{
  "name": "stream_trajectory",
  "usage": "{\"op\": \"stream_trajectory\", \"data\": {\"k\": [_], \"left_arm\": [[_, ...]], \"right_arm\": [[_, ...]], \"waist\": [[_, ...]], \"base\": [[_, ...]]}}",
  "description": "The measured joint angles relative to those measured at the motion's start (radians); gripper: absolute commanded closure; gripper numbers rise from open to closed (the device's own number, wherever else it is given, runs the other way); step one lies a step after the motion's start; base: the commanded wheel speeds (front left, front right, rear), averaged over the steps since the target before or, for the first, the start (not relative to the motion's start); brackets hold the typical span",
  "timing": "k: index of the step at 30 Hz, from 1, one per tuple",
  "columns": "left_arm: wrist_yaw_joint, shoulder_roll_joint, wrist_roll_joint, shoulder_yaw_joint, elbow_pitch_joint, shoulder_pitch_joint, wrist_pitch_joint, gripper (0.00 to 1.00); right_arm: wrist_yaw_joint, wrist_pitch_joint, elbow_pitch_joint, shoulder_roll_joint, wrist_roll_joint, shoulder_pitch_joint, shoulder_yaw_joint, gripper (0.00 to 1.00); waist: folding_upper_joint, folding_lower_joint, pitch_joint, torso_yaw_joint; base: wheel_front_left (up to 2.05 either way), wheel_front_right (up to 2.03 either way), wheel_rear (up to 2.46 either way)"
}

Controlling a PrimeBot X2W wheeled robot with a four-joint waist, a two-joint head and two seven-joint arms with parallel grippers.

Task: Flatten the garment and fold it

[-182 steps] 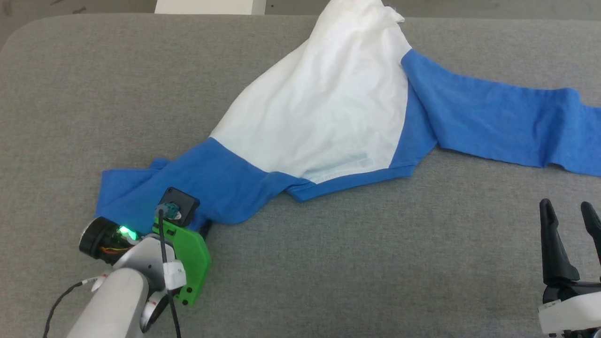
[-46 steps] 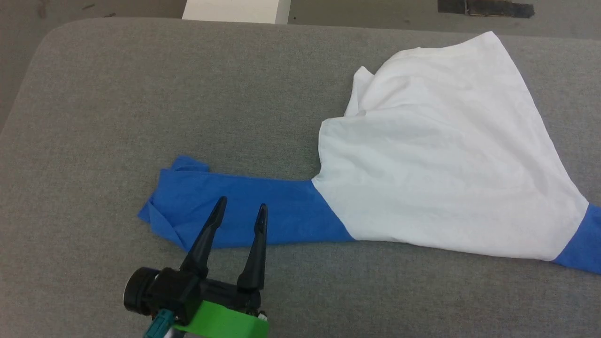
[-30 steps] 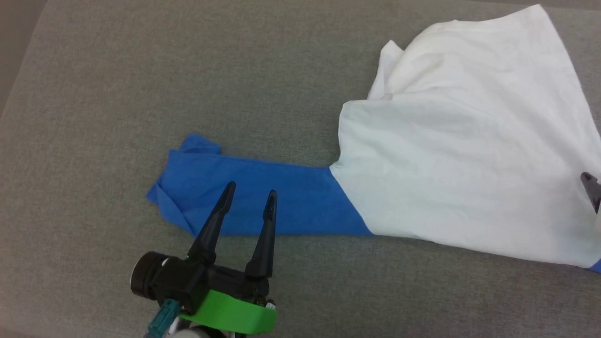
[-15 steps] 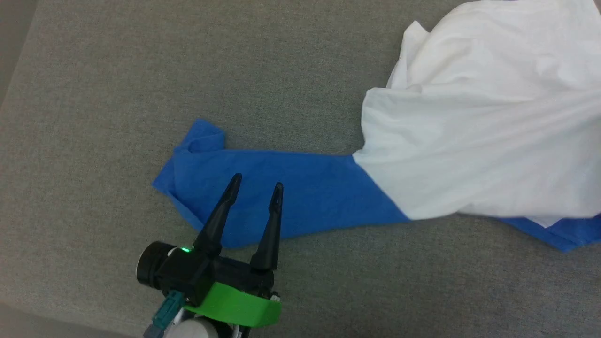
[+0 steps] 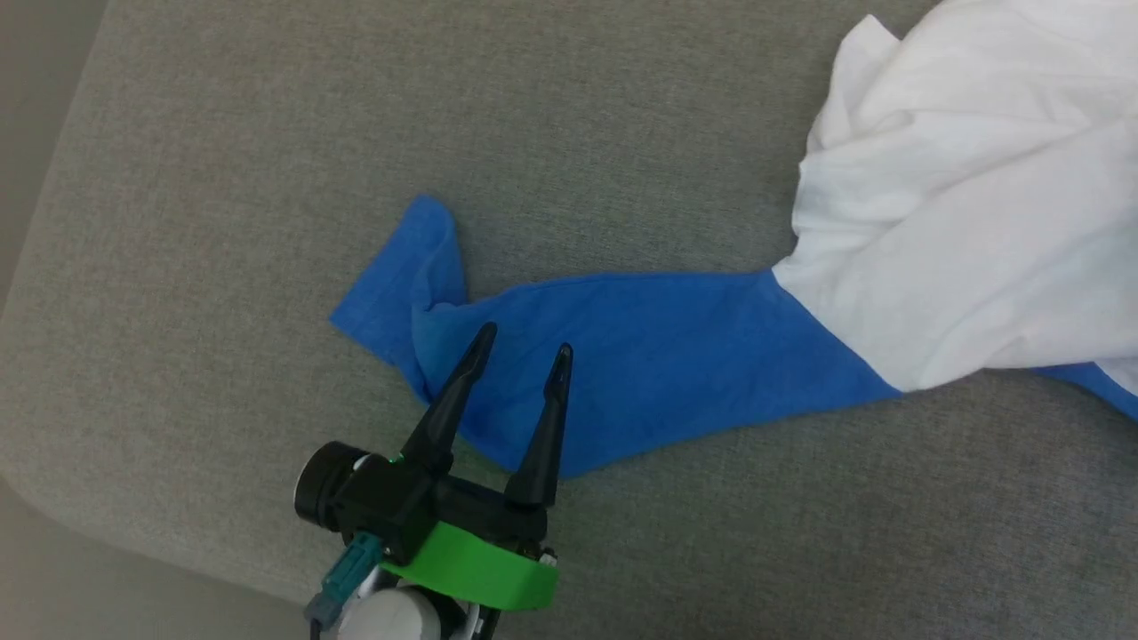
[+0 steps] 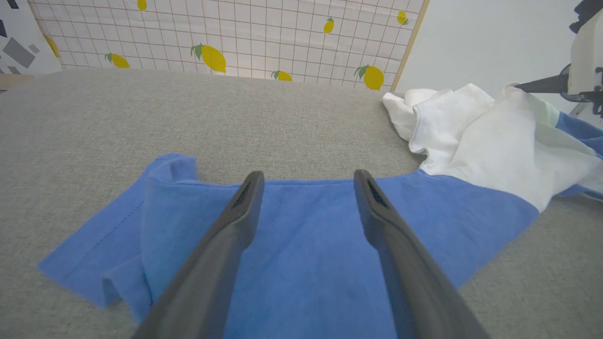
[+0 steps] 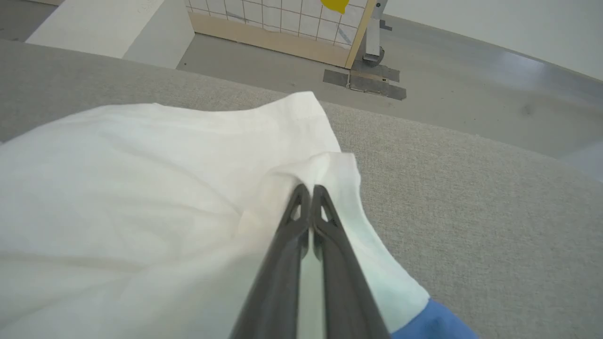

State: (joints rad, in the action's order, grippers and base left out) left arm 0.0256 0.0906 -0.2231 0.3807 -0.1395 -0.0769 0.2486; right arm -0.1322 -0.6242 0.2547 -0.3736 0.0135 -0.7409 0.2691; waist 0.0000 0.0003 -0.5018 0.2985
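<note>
View of the work area from the robot's own cameras. A grey padded surface [image 5: 222,178] with a rounded corner carried the work. Beyond it stood a gridded panel printed with lemons [image 6: 235,37], a plain pale wall [image 6: 490,42], and a grey floor [image 7: 471,80] bearing strips of dark tape [image 7: 365,82].

The garment [image 5: 676,356] lay across the surface. Its white body was bunched and ran off the right edge of the head view, so its full outline could not be made out. Of the second sleeve only a blue sliver showed under the white cloth. The cuff end of the near sleeve was doubled over on itself.

The left gripper [image 5: 523,342] stood with its jaws spread wide and held nothing. Both fingers pointed out over the blue sleeve near its folded cuff, the cloth passing beneath and between them; whether the tips touched the fabric could not be told. The right gripper [image 7: 309,189] was closed tight, its two fingers pinching an edge of the white body near a corner and lifting it into a small peak. A patch of blue lay just beside that hold.
</note>
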Motion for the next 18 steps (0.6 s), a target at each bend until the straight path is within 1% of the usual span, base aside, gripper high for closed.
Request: {"op": "stream_trajectory", "data": {"k": [1, 2, 6, 10, 14, 16, 18], "left_arm": [[0.000, 0.000, 0.000, 0.001, 0.004, -0.001, 0.000, 0.00], [0.000, -0.001, 0.000, 0.002, 0.007, -0.001, 0.001, 0.00], [0.000, 0.000, -0.001, 0.002, 0.020, -0.001, 0.001, 0.00], [0.000, 0.003, -0.006, -0.001, 0.027, 0.002, 0.001, 0.00], [0.000, 0.010, -0.008, -0.007, 0.028, 0.022, 0.004, 0.00], [-0.004, 0.018, -0.012, -0.012, 0.026, 0.041, 0.003, 0.00], [-0.007, 0.025, -0.013, -0.014, 0.021, 0.055, 0.001, 0.00]], "right_arm": [[0.000, 0.011, 0.010, 0.012, -0.008, 0.000, -0.001, 0.11], [0.000, 0.021, 0.018, 0.015, -0.012, 0.002, -0.006, 0.00], [0.000, 0.054, 0.010, 0.011, 0.008, 0.009, -0.025, 0.00], [0.000, 0.061, -0.064, 0.023, 0.078, 0.060, -0.030, 0.00], [0.000, 0.046, -0.211, 0.043, 0.153, 0.186, -0.028, 0.00], [0.000, 0.026, -0.314, 0.062, 0.185, 0.288, -0.019, 0.00], [0.000, 0.001, -0.383, 0.086, 0.198, 0.372, -0.011, 0.00]], "waist": [[0.0000, 0.0000, 0.001, 0.002], [0.0000, 0.0000, 0.004, 0.003], [0.0000, 0.0000, 0.028, 0.001], [0.0000, 0.0000, 0.067, -0.012], [0.0000, -0.0002, 0.120, -0.033], [0.0000, -0.0003, 0.152, -0.047], [0.0000, -0.0003, 0.173, -0.059]], "base": [[0.00, 0.00, 0.00], [0.00, 0.00, 0.00], [0.00, 0.00, 0.00], [0.00, 0.00, 0.00], [0.00, 0.00, 0.00], [0.00, 0.00, 0.00], [0.00, 0.00, 0.00]]}}
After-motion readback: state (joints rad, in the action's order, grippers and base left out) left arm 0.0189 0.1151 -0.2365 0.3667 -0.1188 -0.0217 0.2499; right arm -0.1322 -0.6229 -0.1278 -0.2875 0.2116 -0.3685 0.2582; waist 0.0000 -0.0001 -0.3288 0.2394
